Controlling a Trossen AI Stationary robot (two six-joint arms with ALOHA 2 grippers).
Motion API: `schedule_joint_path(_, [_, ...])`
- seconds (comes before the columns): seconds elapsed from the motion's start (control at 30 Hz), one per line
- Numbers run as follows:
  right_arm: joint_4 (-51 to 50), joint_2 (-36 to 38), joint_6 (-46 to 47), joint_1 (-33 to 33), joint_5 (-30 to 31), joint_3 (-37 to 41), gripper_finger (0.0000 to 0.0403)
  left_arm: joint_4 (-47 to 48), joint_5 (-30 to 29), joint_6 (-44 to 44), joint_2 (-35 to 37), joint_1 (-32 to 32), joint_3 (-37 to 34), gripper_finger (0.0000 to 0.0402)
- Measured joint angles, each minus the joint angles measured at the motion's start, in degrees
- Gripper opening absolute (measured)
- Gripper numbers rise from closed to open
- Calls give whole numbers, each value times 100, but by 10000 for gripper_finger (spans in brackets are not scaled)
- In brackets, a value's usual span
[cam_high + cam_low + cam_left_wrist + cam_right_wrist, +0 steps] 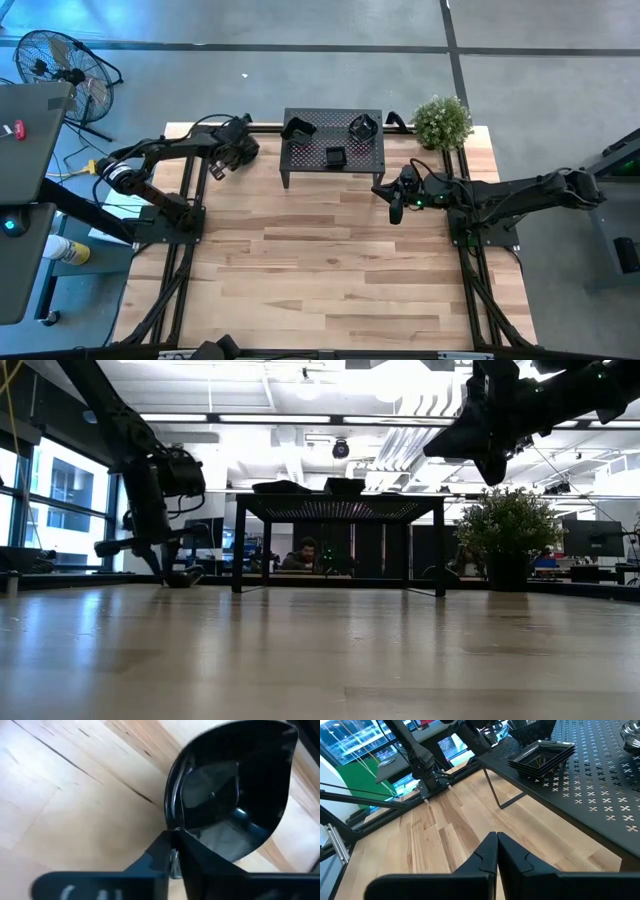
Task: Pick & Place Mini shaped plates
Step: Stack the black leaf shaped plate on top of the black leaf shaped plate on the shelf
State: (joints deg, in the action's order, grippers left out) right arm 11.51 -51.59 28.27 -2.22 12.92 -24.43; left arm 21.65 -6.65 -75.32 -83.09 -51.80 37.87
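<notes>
The mini shaped plates sit in three small stacks on the black perforated rack (310, 168): one at its far left (297, 127), one at its far right (362, 126), and square ones near its front (335, 156). The square stack (540, 757) also shows in the right wrist view. My left gripper (218, 165) is left of the rack, low over the table, shut on one glossy black leaf-like plate (230, 795). My right gripper (397, 207) hangs shut and holding nothing, right of the rack and above the table. My left gripper (175, 837) pinches the leaf-like plate by its rim (172, 822) between both fingers. The plate stretches away from the fingertips over the wooden table, its hollow side facing the camera. Whether it rests on the table or is lifted clear, I cannot tell.
A small potted plant (442, 122) stands at the table's far right corner, behind my right arm. Black frame rails run along both sides of the table (320, 270). A fan (60, 70) and a desk stand off the table to the left. Bare wood lies in front of the rack.
</notes>
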Motion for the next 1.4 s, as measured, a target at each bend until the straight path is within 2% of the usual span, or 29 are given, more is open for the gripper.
schedule_joint_path(0.1, [0, 0, 0, 0, 0, 0, 1, -66, 49, -1, 16, 2, 0, 7])
schedule_joint_path(0.33, [0, 0, -15, 0, 1, 0, 1, -114, 94, -157, 500, 1, -7, 2])
schedule_joint_path(0.6, [0, 0, -112, 0, -112, 0, 0, 1, 95, -201, 1900, 29, -7, 1])
schedule_joint_path(0.73, [-1, 0, -131, 0, -287, 0, 1, 95, -195, -456, 2847, 459, -7, 1])
schedule_joint_path(0.87, [-2, 0, -129, 0, -481, 0, 1, 379, -987, -918, 3713, 1342, -7, 1])
schedule_joint_path(1.03, [23, 0, -42, 0, -897, 0, 0, 276, -2403, -1517, 4076, 3143, -4, 1])
schedule_joint_path(1.1, [53, 0, 144, 0, -1053, -8, 0, 16, -3073, -1700, 3956, 3959, -4, 1])
schedule_joint_path(1.23, [31, 0, 624, 2, -950, -216, 1, -850, -4235, -1803, 3371, 5343, -4, 1])
schedule_joint_path(1.3, [32, -1, 778, 5, -786, -401, 1, -1395, -4580, -1785, 2977, 5831, -4, 1])
schedule_joint_path(1.4, [-75, -32, 933, 120, -260, -796, 1, -2133, -4747, -1667, 2373, 6289, 55, 1])
